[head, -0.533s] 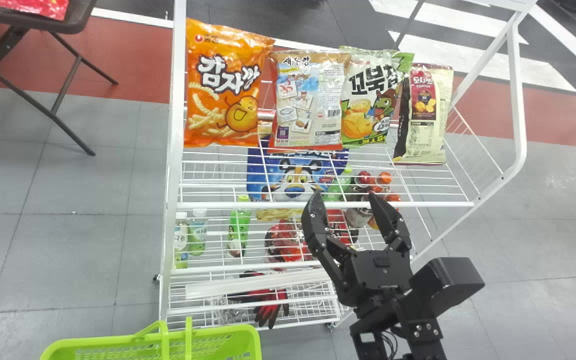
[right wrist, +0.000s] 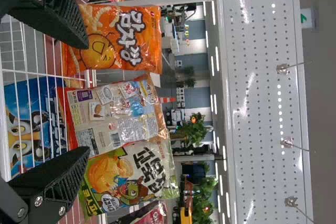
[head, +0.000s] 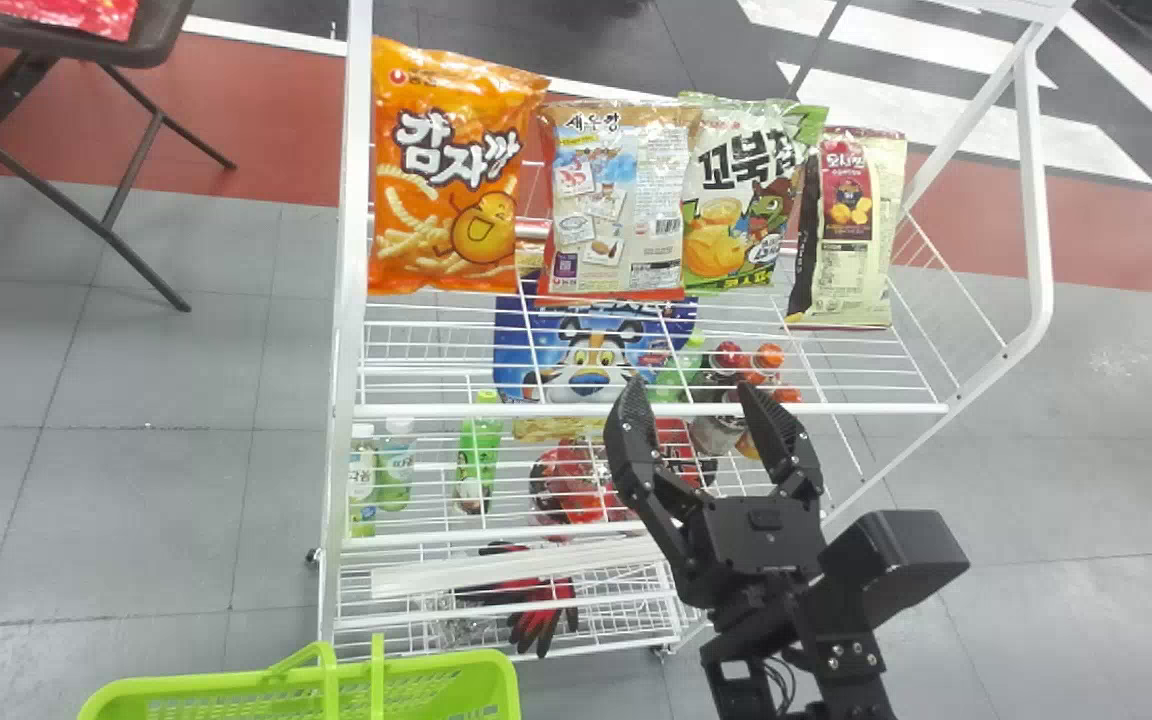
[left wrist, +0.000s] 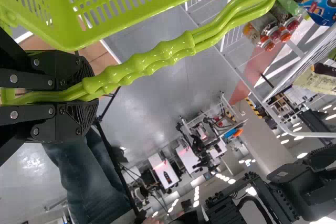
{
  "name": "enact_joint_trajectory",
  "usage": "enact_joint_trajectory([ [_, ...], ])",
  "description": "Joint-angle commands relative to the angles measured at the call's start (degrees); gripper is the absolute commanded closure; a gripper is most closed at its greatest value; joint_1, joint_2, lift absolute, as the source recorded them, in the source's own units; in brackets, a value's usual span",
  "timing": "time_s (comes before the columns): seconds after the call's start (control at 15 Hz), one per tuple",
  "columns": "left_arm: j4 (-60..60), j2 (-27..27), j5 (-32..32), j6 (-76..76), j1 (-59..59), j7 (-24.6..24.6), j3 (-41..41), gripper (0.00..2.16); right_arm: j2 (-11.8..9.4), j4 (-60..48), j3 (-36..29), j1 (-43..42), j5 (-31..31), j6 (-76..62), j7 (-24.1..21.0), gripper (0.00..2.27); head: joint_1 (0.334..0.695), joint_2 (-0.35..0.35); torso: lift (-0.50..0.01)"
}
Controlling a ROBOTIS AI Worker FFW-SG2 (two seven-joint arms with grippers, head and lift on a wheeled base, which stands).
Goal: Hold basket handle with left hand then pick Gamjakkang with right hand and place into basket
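My right gripper [head: 693, 400] stands open in front of the rack's upper shelf, nothing between its fingers. The orange Gamjakkang bag [head: 451, 170] stands upright at the shelf's left end, beyond the gripper and to its left. In the right wrist view, the open right gripper [right wrist: 88, 97] has the Gamjakkang [right wrist: 118, 40] past one fingertip. A green basket [head: 416, 690] is at the bottom left of the head view. In the left wrist view, my left gripper [left wrist: 86, 95] is shut on the green basket handle [left wrist: 152, 59], with the basket [left wrist: 115, 14] alongside.
A shrimp snack bag [head: 618, 200], a green bag [head: 741, 195] and a cream bag [head: 851, 230] stand right of the Gamjakkang. The white wire rack [head: 341, 350] holds bottles and packs lower down. A folding table [head: 151, 40] is at the far left.
The right gripper has shifted very slightly up in the head view and stays open. The basket has edged slightly left; the snack bags have not moved.
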Motion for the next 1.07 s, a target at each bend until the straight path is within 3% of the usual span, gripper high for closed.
enact_joint_trajectory([
  [0.0,-0.08,-0.01,-0.08,0.0,0.0,0.0,-0.09,2.13,0.23,0.26,-0.3,-0.29,-0.39,0.0,0.0,0.13,0.695,-0.35,-0.019],
  [0.27,-0.08,-0.09,-0.52,0.18,0.0,0.17,-0.18,2.13,0.23,2.19,-0.74,-5.03,0.05,2.81,0.97,0.12,0.695,-0.35,-0.019],
  [1.0,0.89,-1.76,-3.42,0.88,0.0,1.4,-0.53,2.13,0.23,16.43,-0.91,-29.12,0.85,22.15,5.36,0.13,0.695,-0.35,-0.019],
])
